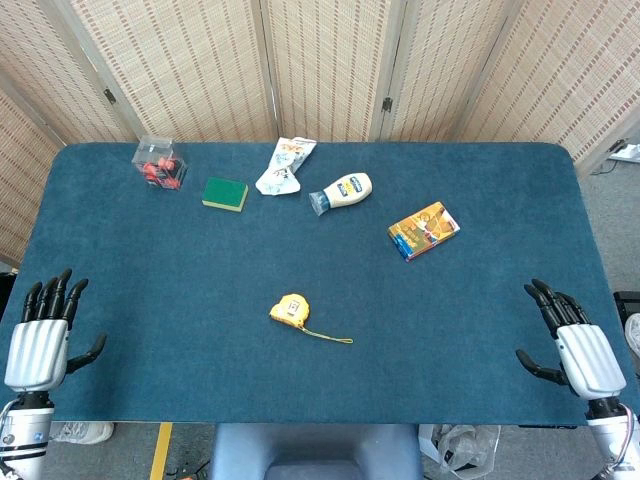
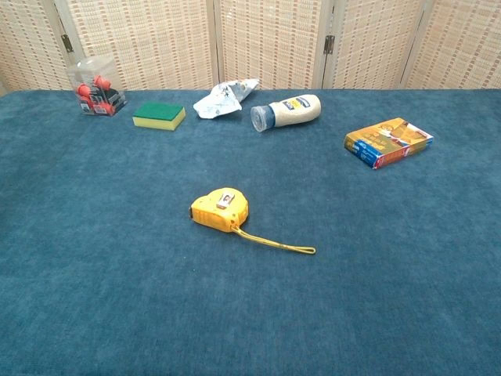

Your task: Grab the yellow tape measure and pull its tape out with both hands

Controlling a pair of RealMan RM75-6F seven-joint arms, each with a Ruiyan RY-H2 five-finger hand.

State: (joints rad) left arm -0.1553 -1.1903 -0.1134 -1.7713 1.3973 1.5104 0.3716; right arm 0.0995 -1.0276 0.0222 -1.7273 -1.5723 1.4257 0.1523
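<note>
The yellow tape measure (image 1: 291,310) lies toward the near edge of the counter (image 1: 480,300), its thin cord trailing rightward. Its compact hard case looks rigid and fairly slick, best wrapped across its flat sides. Left hand (image 1: 38,338) and right hand (image 1: 572,343) hover empty, fingers spread, at opposite near corners.

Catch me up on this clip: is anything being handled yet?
Nothing yet. The yellow tape measure lies untouched mid-table, a yellow cord trailing from it toward the right. The left hand and right hand hover open at opposite near corners of the blue table, far from it. The chest view shows neither hand.
</note>
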